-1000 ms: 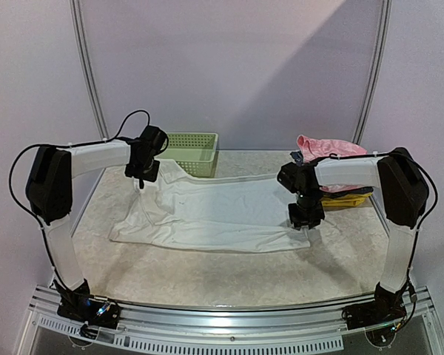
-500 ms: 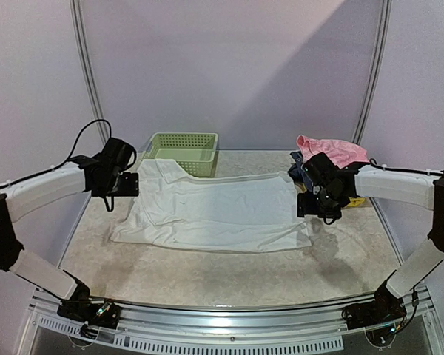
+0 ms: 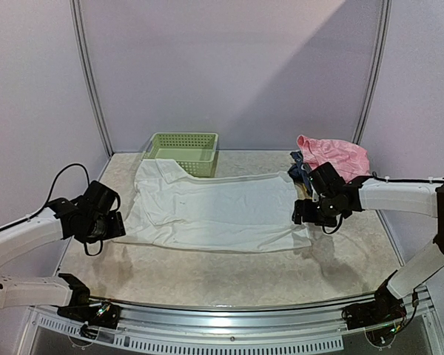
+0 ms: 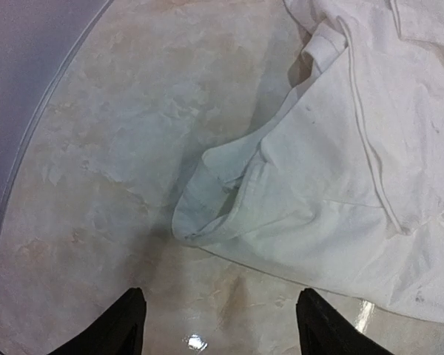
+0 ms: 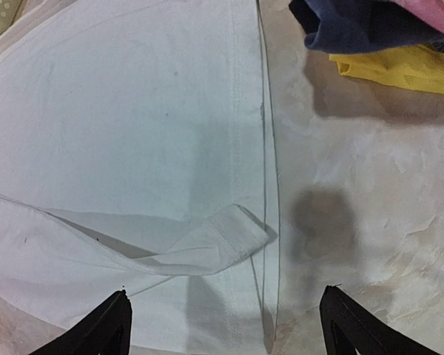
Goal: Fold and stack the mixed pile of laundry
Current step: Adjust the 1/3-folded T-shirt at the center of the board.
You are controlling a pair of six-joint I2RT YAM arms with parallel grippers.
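The large white piece [image 3: 214, 211] of the laundry pile lies spread flat across the middle of the table. The thin pink piece [image 3: 334, 153] is heaped at the back right. My left gripper [image 3: 109, 226] hovers low just off the white piece's near-left corner, open, with only bare tabletop between its fingers [image 4: 222, 325]; the cloth's rumpled edge [image 4: 229, 200] lies just ahead. My right gripper [image 3: 302, 214] is open above the right hem [image 5: 265, 148], over a folded-back flap [image 5: 237, 233]. Neither gripper holds anything.
A pale green lattice basket [image 3: 183, 151] stands at the back, touching the white piece's far edge. Folded dark blue [image 5: 340, 26] and yellow [image 5: 399, 70] clothes sit under the pink piece at the right. Marbled tabletop [image 3: 229, 277] shows in front of the cloth.
Both grippers opened and let go of the white piece. The left arm swung from the far left corner down to the near left; the right arm rose a little over the right hem.
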